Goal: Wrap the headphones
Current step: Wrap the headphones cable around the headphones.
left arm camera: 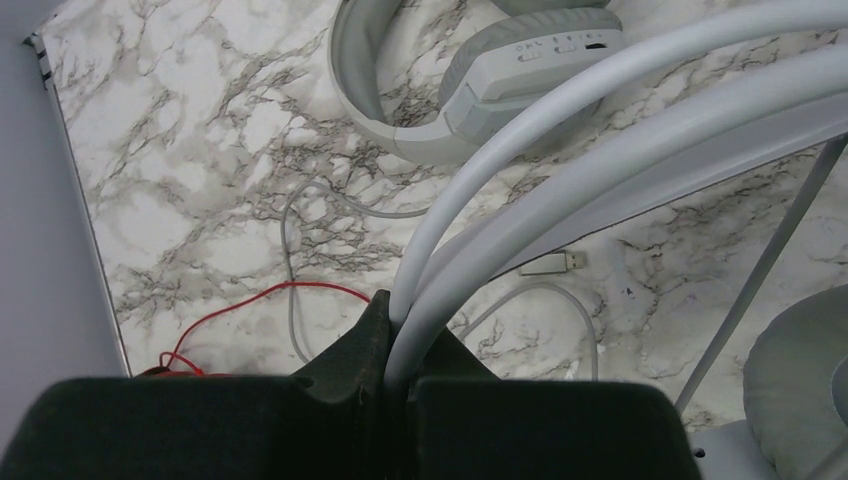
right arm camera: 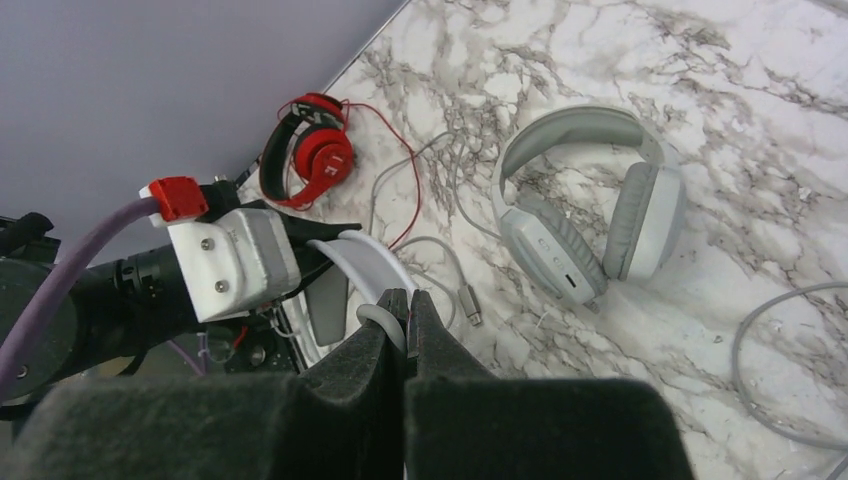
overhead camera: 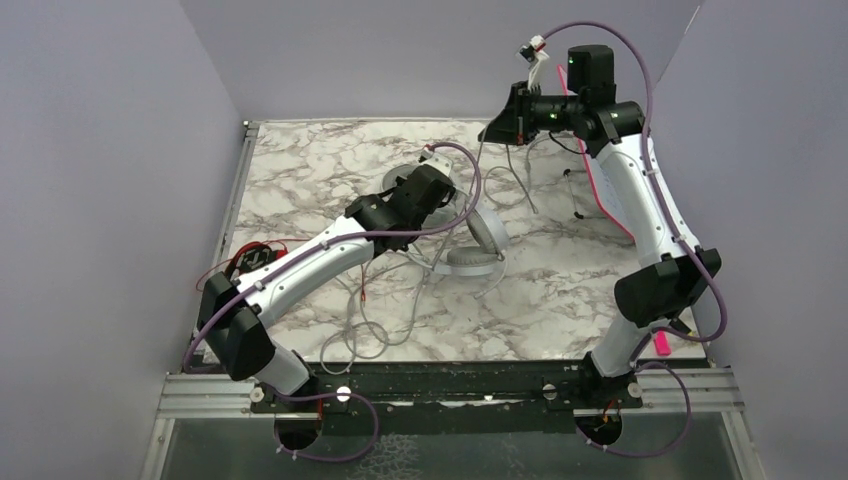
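— Where are the headsets lying?
— The white-silver headset [left arm camera: 620,130] is being held by its headband. The left gripper [left arm camera: 400,330] is pinching it, jaws pressing tight on the white band over the bench [overhead camera: 330,160]. The light grey headset [right arm camera: 545,250] is lying flat on the marble just past it.

— What is the other arm doing?
— The right gripper [right arm camera: 408,300] is hovering high over the far side. Its jaws are clamping together on a loop of pale grey cable [right arm camera: 372,316], and thin strands are dangling from there toward the bench.

— And the red one?
— The red-and-black headset [right arm camera: 310,155] is resting by the bench's left edge, beside the left arm [overhead camera: 310,255]. Its red cable [left arm camera: 290,285] is trailing across the marble.
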`<action>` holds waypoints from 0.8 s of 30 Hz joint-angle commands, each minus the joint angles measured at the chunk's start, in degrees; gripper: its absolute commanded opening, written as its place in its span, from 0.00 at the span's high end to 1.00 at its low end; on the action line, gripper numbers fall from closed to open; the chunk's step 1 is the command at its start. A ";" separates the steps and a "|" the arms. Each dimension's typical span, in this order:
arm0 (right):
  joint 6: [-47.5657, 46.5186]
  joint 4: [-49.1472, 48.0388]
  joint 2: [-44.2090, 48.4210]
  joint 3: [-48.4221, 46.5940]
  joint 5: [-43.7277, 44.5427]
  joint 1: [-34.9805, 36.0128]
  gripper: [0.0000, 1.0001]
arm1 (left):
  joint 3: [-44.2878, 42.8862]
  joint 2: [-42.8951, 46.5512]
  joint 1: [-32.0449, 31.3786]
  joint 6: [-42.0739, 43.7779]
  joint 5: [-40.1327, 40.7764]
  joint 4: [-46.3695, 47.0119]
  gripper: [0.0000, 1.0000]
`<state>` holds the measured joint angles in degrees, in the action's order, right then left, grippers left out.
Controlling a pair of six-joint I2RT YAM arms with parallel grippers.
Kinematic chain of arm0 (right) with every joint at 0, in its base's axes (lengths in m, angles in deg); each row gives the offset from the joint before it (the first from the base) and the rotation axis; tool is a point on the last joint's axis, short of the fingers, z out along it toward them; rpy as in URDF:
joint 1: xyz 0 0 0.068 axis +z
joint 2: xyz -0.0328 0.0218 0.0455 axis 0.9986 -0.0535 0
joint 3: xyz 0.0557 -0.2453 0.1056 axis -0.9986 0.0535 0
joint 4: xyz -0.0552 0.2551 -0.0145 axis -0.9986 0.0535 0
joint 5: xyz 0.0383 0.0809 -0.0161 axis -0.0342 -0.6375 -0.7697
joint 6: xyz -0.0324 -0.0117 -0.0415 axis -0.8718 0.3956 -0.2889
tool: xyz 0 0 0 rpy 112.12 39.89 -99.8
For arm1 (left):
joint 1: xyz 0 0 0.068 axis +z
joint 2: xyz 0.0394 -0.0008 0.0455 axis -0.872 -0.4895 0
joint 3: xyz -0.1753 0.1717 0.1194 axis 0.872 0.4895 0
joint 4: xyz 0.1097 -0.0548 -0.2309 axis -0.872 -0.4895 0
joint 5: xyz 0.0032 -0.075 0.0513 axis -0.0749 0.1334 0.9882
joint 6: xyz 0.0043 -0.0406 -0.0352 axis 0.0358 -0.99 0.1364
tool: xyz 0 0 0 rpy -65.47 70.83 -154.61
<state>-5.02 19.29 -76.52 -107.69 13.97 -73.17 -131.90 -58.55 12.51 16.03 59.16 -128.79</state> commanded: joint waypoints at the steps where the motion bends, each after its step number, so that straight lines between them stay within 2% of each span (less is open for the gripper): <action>1: 1.53 -3.20 4.64 0.09 -0.09 1.56 1.00 | -2.61 -3.44 1.07 0.05 4.78 -10.47 1.00; 5: 4.17 -1.84 7.37 2.77 -0.56 3.89 1.00 | -5.37 -5.03 4.52 -3.50 6.28 -10.34 1.00; 8: 9.87 -5.42 10.26 8.03 -1.01 5.83 1.00 | -8.07 -6.15 6.96 -7.02 9.35 -10.38 1.00; 14: 27.17 -19.36 15.23 20.97 1.23 11.69 0.99 | -19.36 -11.44 7.94 -12.54 11.75 -9.81 1.00; 17: 34.93 -29.81 18.69 28.84 3.39 14.58 1.00 | -25.09 -13.46 8.27 -15.15 13.24 -9.44 1.00; 20: 39.90 -36.84 21.51 33.85 5.90 15.93 0.99 | -29.78 -14.55 9.34 -18.61 10.81 -8.23 1.00; 24: 39.83 -39.82 24.52 37.63 11.46 17.50 0.99 | -34.91 -14.75 10.08 -22.66 5.65 -5.76 1.00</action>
<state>29.93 -10.30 -57.06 -72.04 21.31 -57.76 -160.27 -73.56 20.88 1.47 67.32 -138.99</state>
